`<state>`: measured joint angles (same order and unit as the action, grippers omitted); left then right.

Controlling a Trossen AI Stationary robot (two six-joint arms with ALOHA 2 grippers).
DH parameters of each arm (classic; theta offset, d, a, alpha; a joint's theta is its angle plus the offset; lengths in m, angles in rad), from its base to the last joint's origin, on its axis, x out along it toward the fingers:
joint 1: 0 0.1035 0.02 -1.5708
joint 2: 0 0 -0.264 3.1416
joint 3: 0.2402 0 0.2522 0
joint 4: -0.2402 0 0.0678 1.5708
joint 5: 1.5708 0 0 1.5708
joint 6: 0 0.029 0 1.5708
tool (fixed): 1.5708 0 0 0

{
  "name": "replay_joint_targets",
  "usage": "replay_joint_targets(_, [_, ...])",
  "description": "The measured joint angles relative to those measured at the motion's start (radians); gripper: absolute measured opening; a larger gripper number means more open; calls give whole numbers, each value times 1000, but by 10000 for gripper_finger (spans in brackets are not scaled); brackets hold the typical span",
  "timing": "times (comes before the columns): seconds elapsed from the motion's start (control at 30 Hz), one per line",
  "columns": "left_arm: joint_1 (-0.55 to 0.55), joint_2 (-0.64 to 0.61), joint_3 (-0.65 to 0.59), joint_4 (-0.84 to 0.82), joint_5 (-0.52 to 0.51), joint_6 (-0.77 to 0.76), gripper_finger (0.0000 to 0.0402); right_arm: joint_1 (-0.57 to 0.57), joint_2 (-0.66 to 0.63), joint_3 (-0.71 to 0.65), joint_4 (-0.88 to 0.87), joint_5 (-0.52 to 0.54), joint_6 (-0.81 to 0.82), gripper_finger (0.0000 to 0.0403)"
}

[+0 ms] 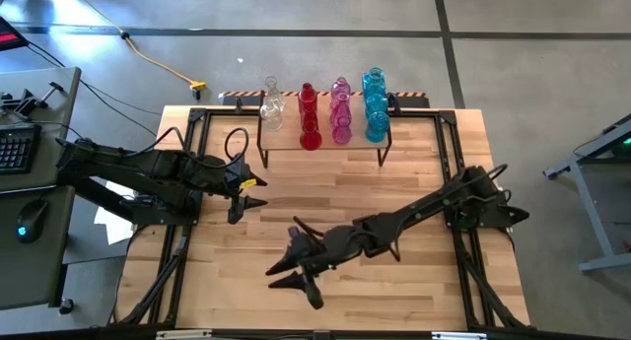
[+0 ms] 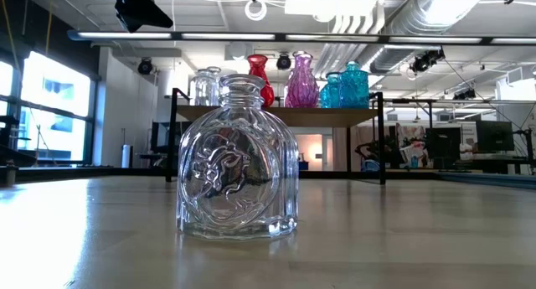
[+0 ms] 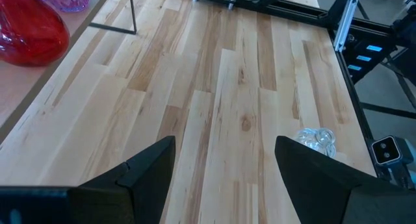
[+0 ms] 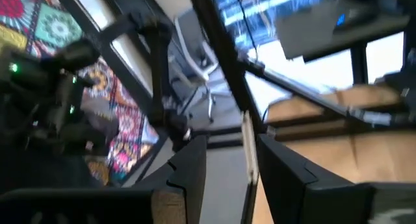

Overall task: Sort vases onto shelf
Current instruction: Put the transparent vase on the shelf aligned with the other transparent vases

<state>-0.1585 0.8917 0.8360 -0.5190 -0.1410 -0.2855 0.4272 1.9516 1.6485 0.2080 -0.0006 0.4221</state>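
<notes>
The shelf [image 1: 284, 139] stands at the table's far middle. On it stand vases in rows by colour: clear [image 1: 271, 105], red [image 1: 309, 123], pink [image 1: 341, 118] and blue [image 1: 375, 111]. One clear vase [image 2: 239, 159] stands upright on its base on the tabletop near the front edge, also seen in the left wrist view [image 3: 316, 141]; the high view does not show it. My right gripper [image 1: 281, 271] hangs open, pointing level, above the front middle of the table, up and to the left of that vase [image 2: 134, 8]. My left gripper [image 1: 258, 191] waits open at the left, near the shelf.
Black frame rails [image 1: 449, 163] run along the table's sides. A small camera [image 3: 387, 151] sits at the front edge near the lone vase. Bare wood [image 1: 325, 192] lies between the shelf and the grippers. A desk with a keyboard [image 1: 15, 148] stands left of the table.
</notes>
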Motion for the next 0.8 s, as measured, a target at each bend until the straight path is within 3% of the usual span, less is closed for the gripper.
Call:
replay_joint_targets(0.6, [0,0,0,0,0,-2,255,38,0,0,-609,184,401,119])
replay_joint_targets(0.8, [0,0,0,0,0,-1,255,37,0,0,-696,188,466,119])
